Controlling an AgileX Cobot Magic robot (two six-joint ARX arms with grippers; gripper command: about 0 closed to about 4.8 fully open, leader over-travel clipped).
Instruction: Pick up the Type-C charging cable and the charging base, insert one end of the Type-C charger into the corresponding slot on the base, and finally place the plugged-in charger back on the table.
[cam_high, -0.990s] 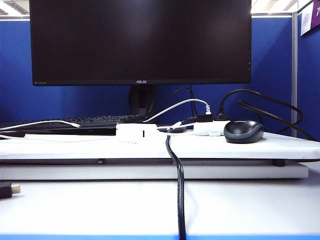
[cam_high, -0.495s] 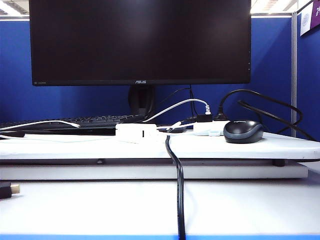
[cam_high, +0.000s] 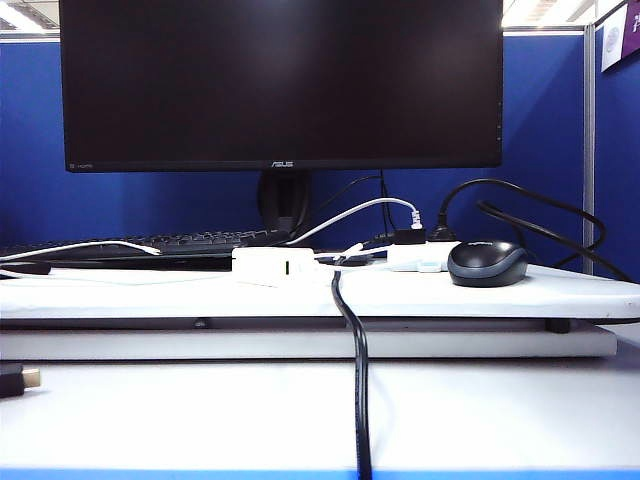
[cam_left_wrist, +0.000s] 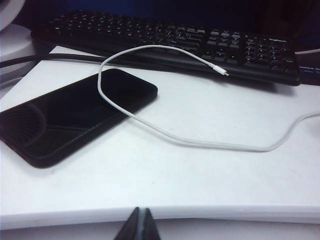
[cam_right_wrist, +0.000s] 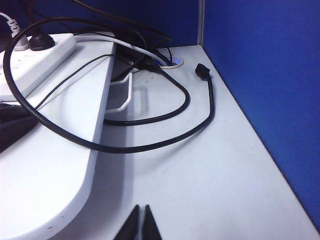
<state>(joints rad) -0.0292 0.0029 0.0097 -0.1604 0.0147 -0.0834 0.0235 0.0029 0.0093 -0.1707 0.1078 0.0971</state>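
The left gripper is hovering off the worktop edge, fingers closed and empty. The cable is lying at the gripper's 12 o'clock. The right gripper is hanging likewise closed, empty.

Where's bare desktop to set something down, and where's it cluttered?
Free: the table strip between its front edge and the phone with the Type-C charging cable; also the lower desk right of the black cable loop. Crowded: around the charging base, power strip and mouse.

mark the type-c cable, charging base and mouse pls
Type-C charging cable (cam_left_wrist: 150, 125): left wrist view, mid-run beside the phone.
Charging base (cam_high: 272, 266): exterior view, front face.
Mouse (cam_high: 487, 262): exterior view, top shell.
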